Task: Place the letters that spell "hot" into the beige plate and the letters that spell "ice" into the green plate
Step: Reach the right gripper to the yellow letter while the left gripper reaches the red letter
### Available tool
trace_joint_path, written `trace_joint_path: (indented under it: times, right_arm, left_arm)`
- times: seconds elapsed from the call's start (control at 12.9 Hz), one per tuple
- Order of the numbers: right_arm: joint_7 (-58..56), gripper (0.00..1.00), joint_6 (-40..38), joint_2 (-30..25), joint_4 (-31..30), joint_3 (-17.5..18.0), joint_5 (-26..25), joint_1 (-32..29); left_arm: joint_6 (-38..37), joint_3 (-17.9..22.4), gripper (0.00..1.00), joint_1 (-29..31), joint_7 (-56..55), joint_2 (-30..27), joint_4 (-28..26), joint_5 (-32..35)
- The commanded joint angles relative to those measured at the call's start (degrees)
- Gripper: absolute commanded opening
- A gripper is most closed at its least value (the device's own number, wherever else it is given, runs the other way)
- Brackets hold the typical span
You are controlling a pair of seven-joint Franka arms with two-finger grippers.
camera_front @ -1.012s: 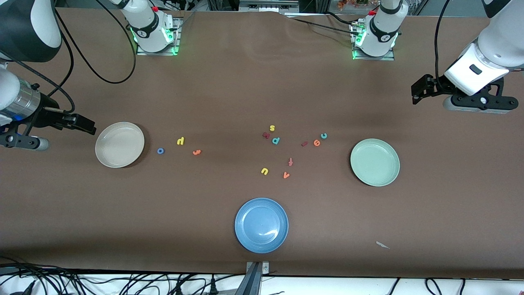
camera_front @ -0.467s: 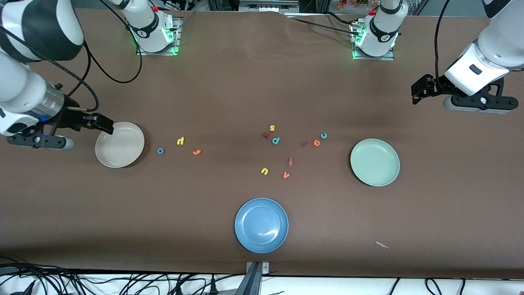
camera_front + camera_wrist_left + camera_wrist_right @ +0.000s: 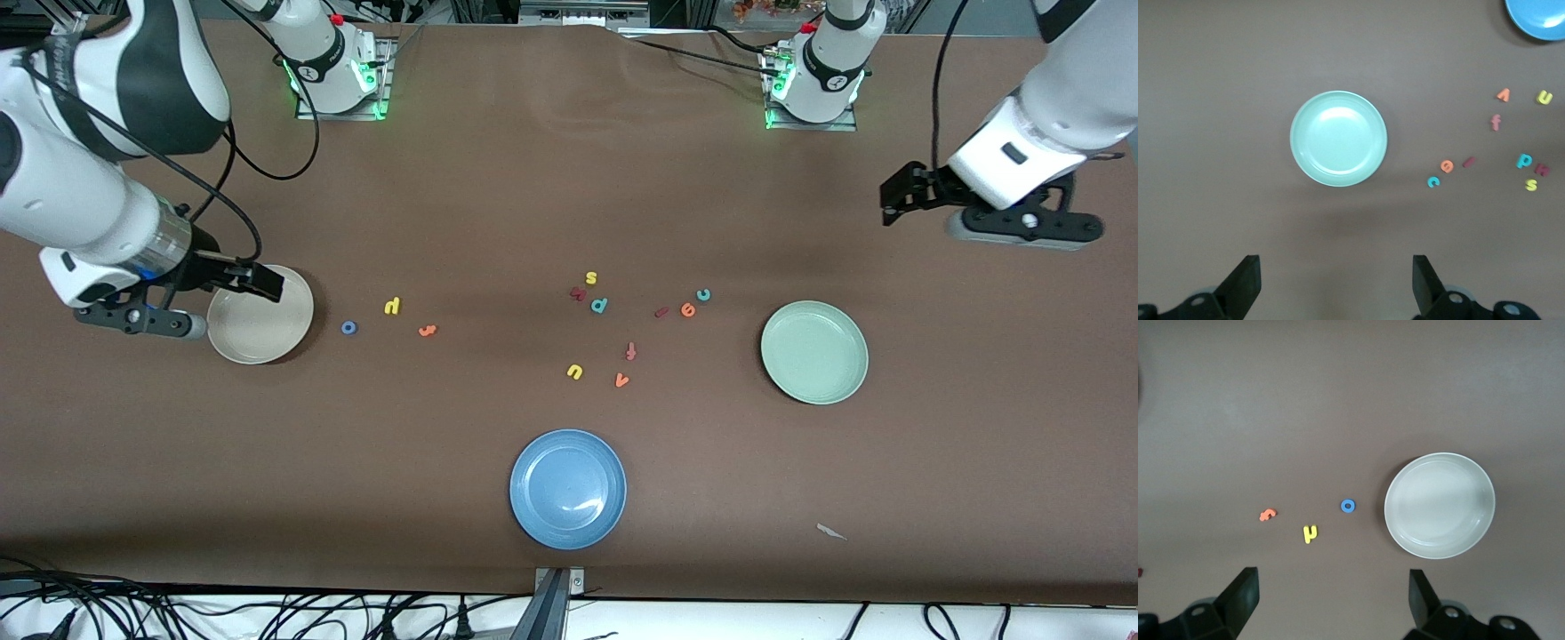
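Front view: the round cream-beige plate (image 3: pixel 260 314) lies on the brown tabletop (image 3: pixel 498 204) toward the right arm's end. The right end effector (image 3: pixel 263 283) hangs over that plate's rim, its fingers apart and holding nothing. Beside the beige plate, toward the left arm's end, lie the blue ring-shaped foam o (image 3: pixel 348 327), then the yellow foam h (image 3: pixel 392 306) and the orange foam t (image 3: pixel 428 330). Much farther from the beige plate toward the left arm's end lie the dark red bar-like i (image 3: pixel 661 312), the orange foam e (image 3: pixel 687 309) and the teal foam c (image 3: pixel 703 294), close together and just short of the round pale mint-green plate (image 3: pixel 813 352). The left end effector (image 3: pixel 893 206) hovers over bare tabletop, well apart from the beige plate; how its fingers stand seems hard to read from this angle.

Left wrist view: the left end effector's two dark fingers (image 3: pixel 1243 285) stand wide apart with nothing between them. The green plate (image 3: pixel 1338 138) is empty; c (image 3: pixel 1433 181), e (image 3: pixel 1447 165) and i (image 3: pixel 1468 161) lie near it.

Right wrist view: the right end effector's fingers (image 3: pixel 1241 593) are spread and empty. The beige plate (image 3: pixel 1439 505) is bare, with o (image 3: pixel 1347 506) just beside it, h (image 3: pixel 1310 533) and t (image 3: pixel 1267 515) a little farther off.
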Motion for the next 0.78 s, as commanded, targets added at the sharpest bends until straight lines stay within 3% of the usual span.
trace_joint_path:
  times: [0.0,0.23,0.7]
  right_arm:
    - [4.2,0.99,3.8,-1.0,-4.5,-0.2,0.5,2.4]
    - [5.4,0.99,8.7,-0.6,-9.3,-0.2,0.5,3.8]
    - [5.3,0.99,11.4,4.8,-12.8,-0.2,0.5,6.0]
  left_arm:
    - [-0.7,0.2,1.0,-2.1,1.2,3.4,1.2,-1.8]
    - [-0.2,0.2,1.0,-6.4,1.2,8.1,1.2,-1.7]
    - [13.3,0.2,1.0,-13.2,1.3,19.5,1.1,-1.8]
